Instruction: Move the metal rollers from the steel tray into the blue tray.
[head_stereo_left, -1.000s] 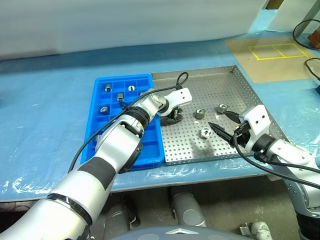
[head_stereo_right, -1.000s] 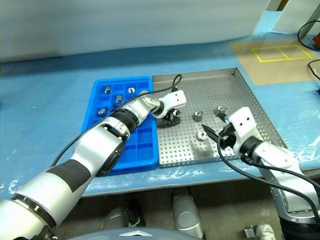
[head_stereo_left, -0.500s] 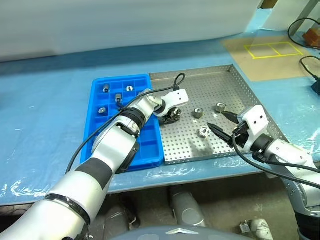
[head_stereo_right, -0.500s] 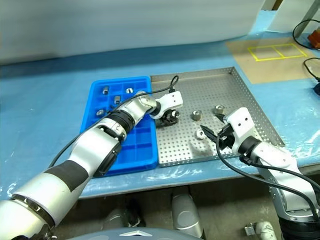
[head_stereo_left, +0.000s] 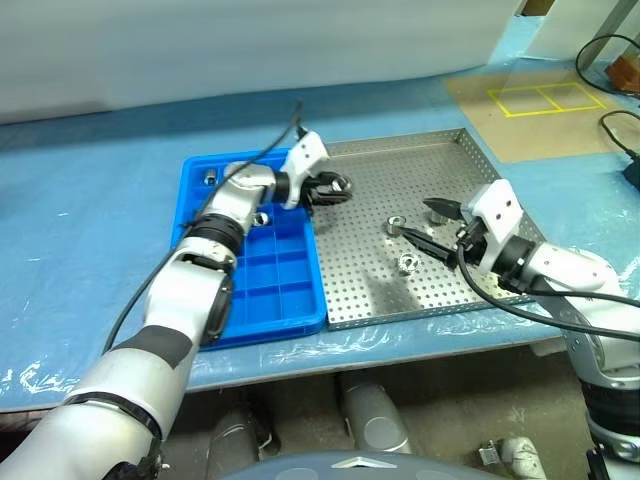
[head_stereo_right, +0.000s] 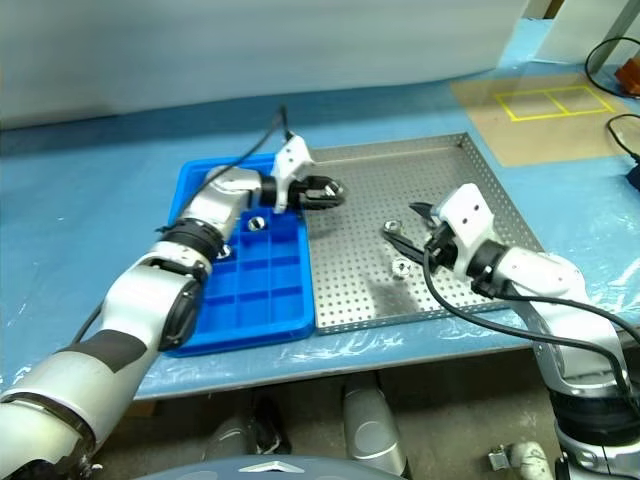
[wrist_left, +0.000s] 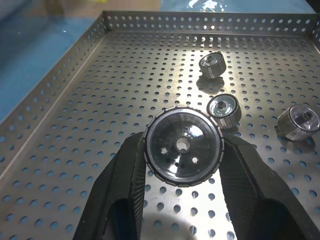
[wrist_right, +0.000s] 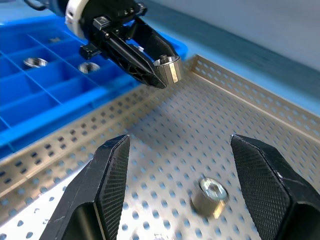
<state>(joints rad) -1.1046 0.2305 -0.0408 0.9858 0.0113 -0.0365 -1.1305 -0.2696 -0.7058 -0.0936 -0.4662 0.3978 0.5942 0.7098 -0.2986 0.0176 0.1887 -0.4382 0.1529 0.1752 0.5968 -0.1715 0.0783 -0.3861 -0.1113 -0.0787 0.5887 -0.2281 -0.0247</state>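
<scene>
The steel tray (head_stereo_left: 440, 170) serves as the landmark. Over its near right part hangs the right gripper (head_stereo_left: 425, 222), fingers spread wide with nothing between them. Three metal rollers (head_stereo_left: 407, 263) lie on the tray floor close by that gripper, one just nearer than its fingertips, two beside them. Farther back, above the tray's left edge, the left gripper (head_stereo_left: 338, 186) is clamped on one roller (wrist_left: 183, 146), lifted off the floor. The blue tray (head_stereo_left: 265, 290) touches the steel tray's left side, with more rollers in its far compartments
</scene>
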